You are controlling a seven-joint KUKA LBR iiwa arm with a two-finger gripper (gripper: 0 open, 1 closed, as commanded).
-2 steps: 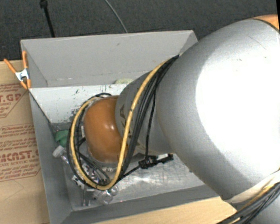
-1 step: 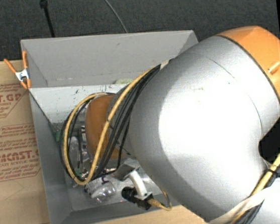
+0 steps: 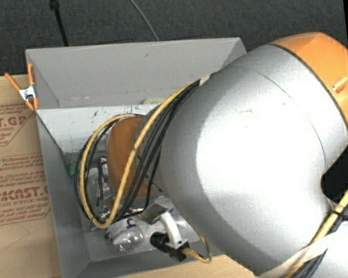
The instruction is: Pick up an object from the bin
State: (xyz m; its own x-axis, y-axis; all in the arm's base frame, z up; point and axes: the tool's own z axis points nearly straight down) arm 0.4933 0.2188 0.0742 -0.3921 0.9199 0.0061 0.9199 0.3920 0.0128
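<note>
- Looking in from the near wall of the bin (image 3: 70, 242), a small clear, shiny, crumpled thing (image 3: 128, 238) lies on the floor towards the near left corner, close under that wall.
- Just beyond it the wrist comes down into the middle of the bin, with its orange cover (image 3: 126, 157) and looped cables (image 3: 90, 177). The tool (image 3: 104, 188) sits low inside that loop, so the clear thing lies just beside it on its left side.
- Whether the tool is released or clenched I cannot tell, nor whether it has anything.
- A green scrap (image 3: 72, 168) sits against the left wall.
- Room looks tight to me near the left and near walls; the far wall's side stands more open.
</note>
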